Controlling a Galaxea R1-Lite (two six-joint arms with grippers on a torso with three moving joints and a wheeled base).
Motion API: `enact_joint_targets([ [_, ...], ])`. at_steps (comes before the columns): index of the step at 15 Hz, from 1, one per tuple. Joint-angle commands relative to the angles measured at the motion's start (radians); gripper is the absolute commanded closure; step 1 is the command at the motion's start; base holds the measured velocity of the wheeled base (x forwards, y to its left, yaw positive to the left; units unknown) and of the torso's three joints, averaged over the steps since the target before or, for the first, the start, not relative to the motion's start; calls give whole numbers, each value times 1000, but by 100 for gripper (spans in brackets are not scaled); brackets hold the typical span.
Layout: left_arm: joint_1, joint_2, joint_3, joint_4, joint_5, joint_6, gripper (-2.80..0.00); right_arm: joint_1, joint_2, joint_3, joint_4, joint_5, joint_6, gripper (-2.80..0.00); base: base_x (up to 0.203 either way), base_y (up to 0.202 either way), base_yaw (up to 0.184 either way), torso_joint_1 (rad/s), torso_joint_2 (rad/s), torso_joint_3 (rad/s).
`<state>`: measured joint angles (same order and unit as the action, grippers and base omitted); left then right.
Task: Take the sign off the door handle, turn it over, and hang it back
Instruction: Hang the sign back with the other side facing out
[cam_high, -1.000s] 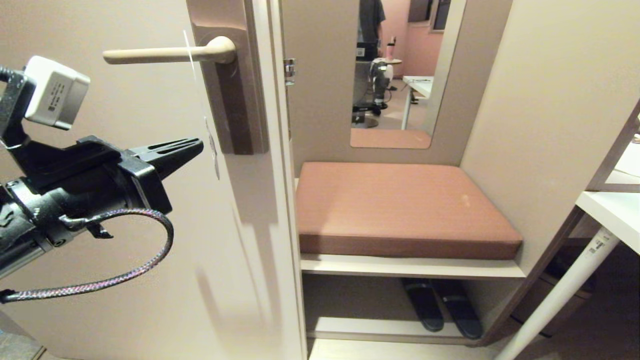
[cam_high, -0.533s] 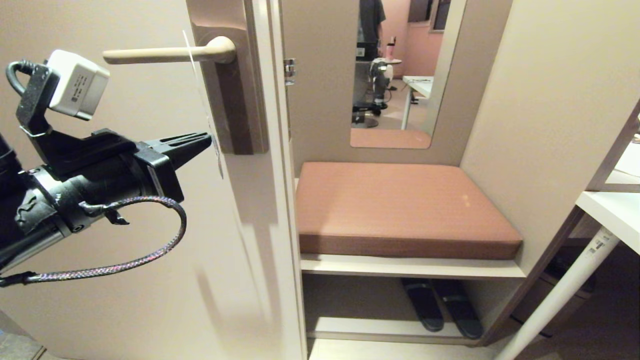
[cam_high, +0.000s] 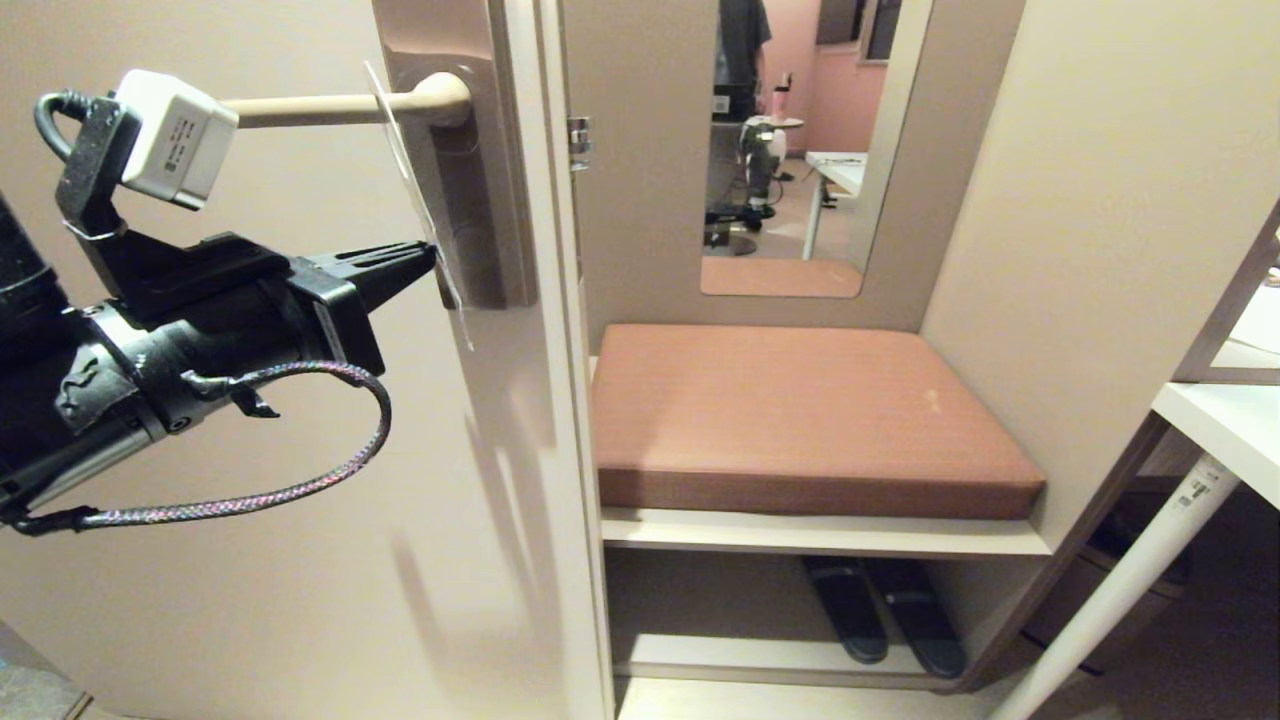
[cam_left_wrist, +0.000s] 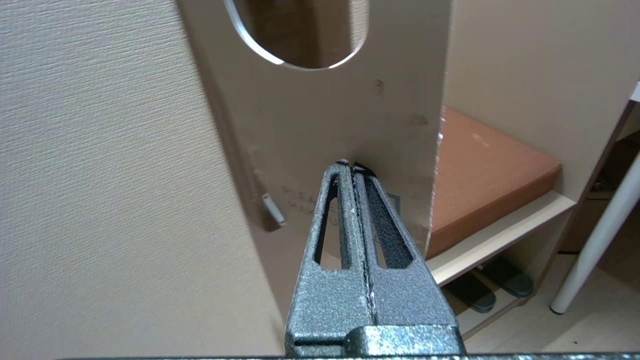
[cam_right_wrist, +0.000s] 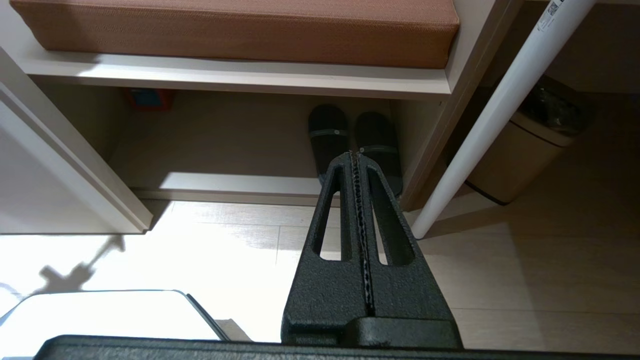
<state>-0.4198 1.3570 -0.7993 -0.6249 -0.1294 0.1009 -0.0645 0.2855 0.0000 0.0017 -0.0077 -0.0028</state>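
Note:
The sign (cam_high: 413, 200) hangs on the door handle (cam_high: 330, 105), a cream lever on a tall brown backplate (cam_high: 470, 200). In the head view it shows edge-on and tilted, its lower end swung towards the backplate. My left gripper (cam_high: 432, 255) is shut and holds nothing; its closed tip presses against the sign's face. The left wrist view shows the sign (cam_left_wrist: 350, 110) as a pale card with faint lettering and a large oval hole, with the left gripper (cam_left_wrist: 350, 164) touching its middle. My right gripper (cam_right_wrist: 354, 152) is shut and empty, parked low above the floor, out of the head view.
The door's edge (cam_high: 545, 400) stands just right of the backplate. Beyond it is a bench with a brown cushion (cam_high: 800, 410) and dark slippers (cam_high: 880, 610) under it. A white table leg (cam_high: 1120, 590) slants at the right, with a bin (cam_right_wrist: 525, 135) behind. A mirror (cam_high: 790, 150) reflects a person.
My left arm has moved right and slightly up. Its shut tip has reached the sign and pushed the sign's lower end towards the backplate.

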Motion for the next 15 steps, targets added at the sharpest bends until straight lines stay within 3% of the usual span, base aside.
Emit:
enact_joint_targets([
  [1, -9, 11, -8, -4, -1, 2, 0, 0, 1, 0, 0, 0, 0, 0, 0, 0, 0, 0, 0, 0],
  [8, -25, 77, -90, -14, -1, 2, 0, 0, 1, 0, 0, 0, 0, 0, 0, 0, 0, 0, 0, 0],
  [12, -25, 132, -90, -143, 2, 4, 0, 0, 1, 0, 0, -1, 0, 0, 0, 0, 0, 0, 0, 0],
  [15, -25, 137, -89, -157, 5, 3, 0, 0, 1, 0, 0, -1, 0, 0, 0, 0, 0, 0, 0, 0],
])
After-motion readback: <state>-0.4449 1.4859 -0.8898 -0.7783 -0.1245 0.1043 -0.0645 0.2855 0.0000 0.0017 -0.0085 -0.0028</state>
